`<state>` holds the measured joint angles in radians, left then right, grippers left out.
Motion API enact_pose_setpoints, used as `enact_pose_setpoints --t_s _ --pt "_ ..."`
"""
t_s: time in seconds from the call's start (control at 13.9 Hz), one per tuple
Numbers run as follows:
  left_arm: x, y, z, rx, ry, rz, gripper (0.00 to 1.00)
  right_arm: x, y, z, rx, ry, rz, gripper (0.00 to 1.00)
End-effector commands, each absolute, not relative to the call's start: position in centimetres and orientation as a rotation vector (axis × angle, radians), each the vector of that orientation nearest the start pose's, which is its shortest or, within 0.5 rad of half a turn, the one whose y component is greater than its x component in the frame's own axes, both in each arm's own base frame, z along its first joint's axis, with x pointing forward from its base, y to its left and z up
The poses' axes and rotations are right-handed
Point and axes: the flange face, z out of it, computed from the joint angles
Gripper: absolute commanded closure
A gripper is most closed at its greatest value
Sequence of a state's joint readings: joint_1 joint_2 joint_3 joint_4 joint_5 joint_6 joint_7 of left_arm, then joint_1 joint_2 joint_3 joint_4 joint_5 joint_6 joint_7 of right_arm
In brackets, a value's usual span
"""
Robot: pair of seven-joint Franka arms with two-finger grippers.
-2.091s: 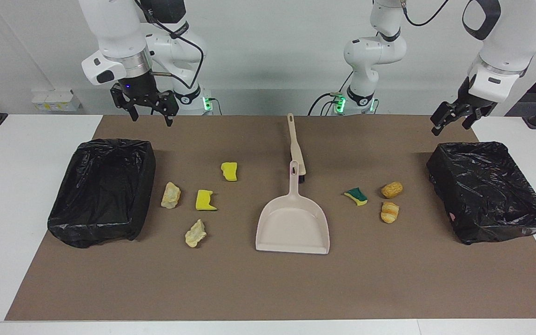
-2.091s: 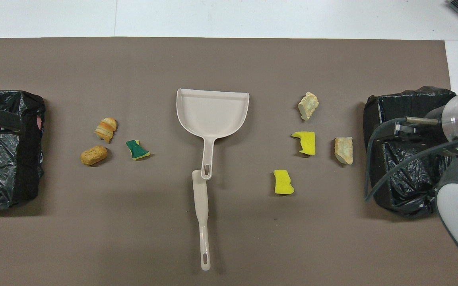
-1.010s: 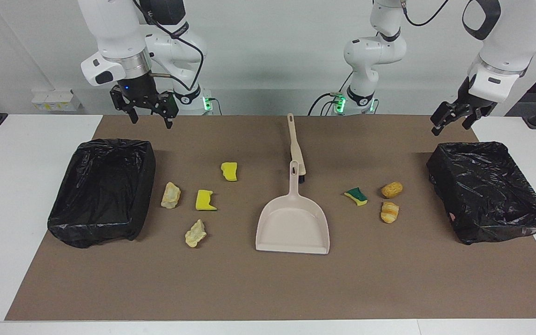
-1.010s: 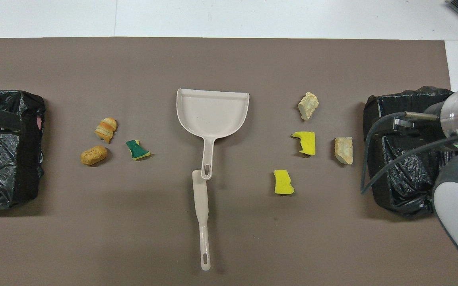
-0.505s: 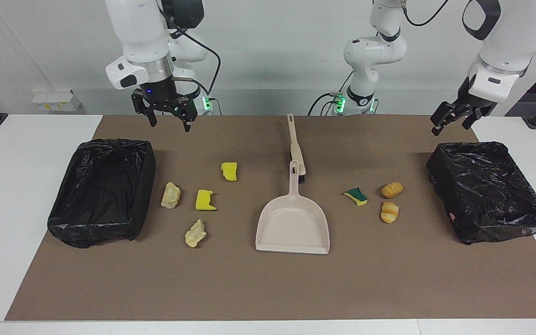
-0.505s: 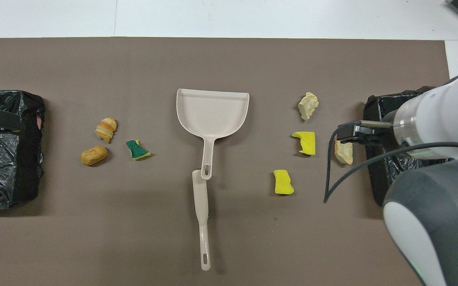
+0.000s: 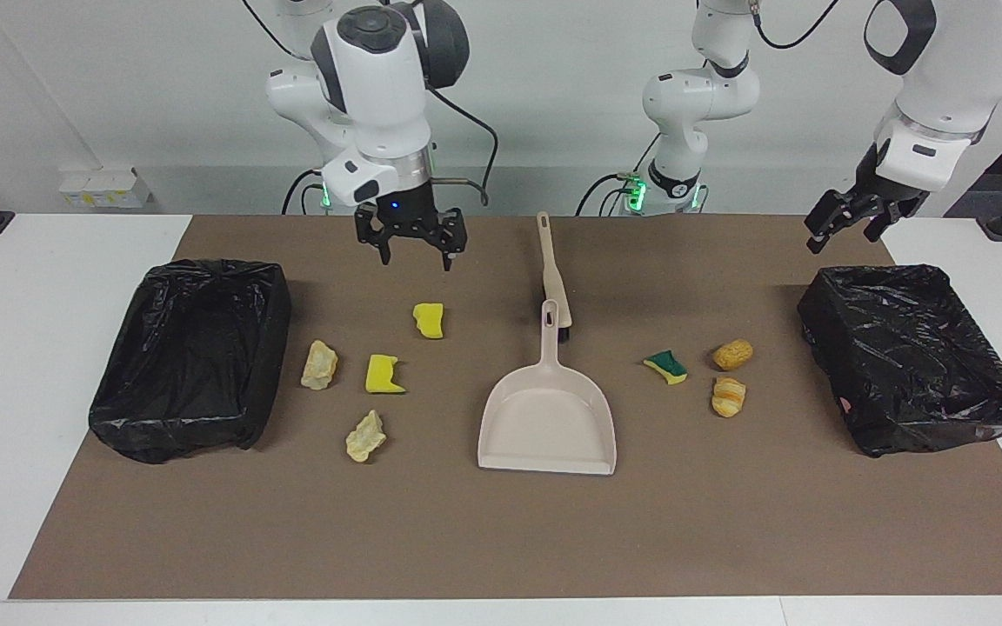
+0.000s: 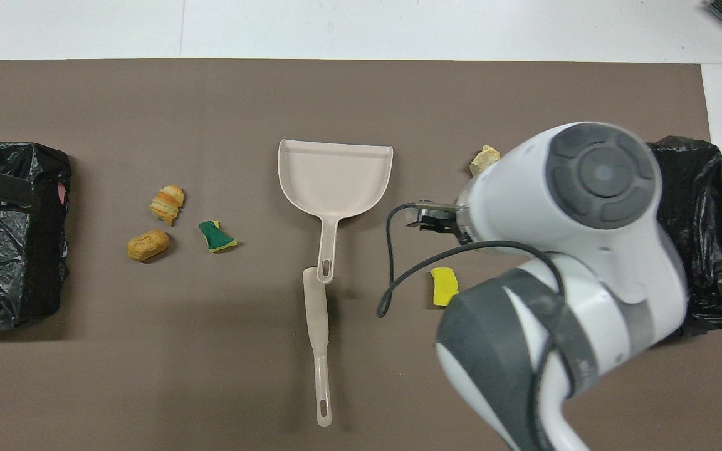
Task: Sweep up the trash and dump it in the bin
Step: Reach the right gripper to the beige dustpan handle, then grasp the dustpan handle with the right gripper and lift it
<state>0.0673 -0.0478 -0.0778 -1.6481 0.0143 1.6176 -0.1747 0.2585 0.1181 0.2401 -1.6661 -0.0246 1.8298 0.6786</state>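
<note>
Seven trash scraps lie on the brown mat [image 7: 501, 539]. Toward the right arm's end are two yellow sponge pieces [image 7: 429, 319] [image 7: 384, 374] and two beige lumps [image 7: 319, 364] [image 7: 365, 436]. Toward the left arm's end are a green-backed sponge [image 7: 665, 366] and two golden bread lumps [image 7: 732, 354] [image 7: 728, 396]. My right gripper [image 7: 414, 254] is open and empty, in the air over the mat by the yellow sponges. My left gripper [image 7: 841, 242] is open, waiting over the bin [image 7: 914, 356] at its end. In the overhead view the right arm hides most of its scraps.
A beige dustpan [image 7: 547, 417] lies mid-table, its handle toward the robots, touching a beige brush [image 7: 553, 274]. A second black-lined bin [image 7: 188, 356] stands at the right arm's end. White table borders the mat.
My right arm has swung from over its bin toward the middle of the table and dropped a little. The left arm, scraps, dustpan and brush have not moved.
</note>
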Motion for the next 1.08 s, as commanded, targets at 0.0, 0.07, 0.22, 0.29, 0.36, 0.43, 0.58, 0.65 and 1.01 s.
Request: enact_pose_setpoints --t_s 0.0,0.07,0.22,0.29,0.36,0.43,0.58,0.65,1.01 --pt "54.4 -0.4 61.9 -3.125 -0.247 -0.046 0.0 54.7 32.9 51.2 -3.099 0.304 -0.032 0.0" --pt "54.4 -0.4 61.9 -3.126 -0.245 -0.046 0.0 54.6 34.2 50.3 -3.104 0.281 -0.021 0.0" --pt "54.4 -0.4 61.9 -3.126 -0.245 -0.046 0.0 55.1 36.8 47.7 -3.107 0.248 -0.002 0.0" --pt "54.4 -0.4 61.9 -3.125 -0.247 -0.046 0.0 55.9 37.7 45.3 -3.093 0.262 -0.005 0.0" --pt "54.4 -0.4 61.9 -3.125 -0.247 -0.046 0.0 56.1 39.0 43.3 -3.089 0.276 -0.016 0.0" --pt "54.4 -0.4 61.9 -3.125 -0.247 -0.046 0.0 55.6 41.1 42.1 -3.096 0.296 -0.026 0.0" --pt "54.4 -0.4 61.9 -3.125 -0.247 -0.046 0.0 55.1 43.3 40.1 -3.117 0.333 -0.04 0.0" --pt "54.4 -0.4 61.9 -3.125 -0.247 -0.046 0.0 55.3 43.5 39.0 -3.117 0.34 -0.039 0.0" --pt "54.4 -0.4 61.9 -3.125 -0.247 -0.046 0.0 55.5 44.0 36.0 -3.132 0.32 -0.037 0.09"
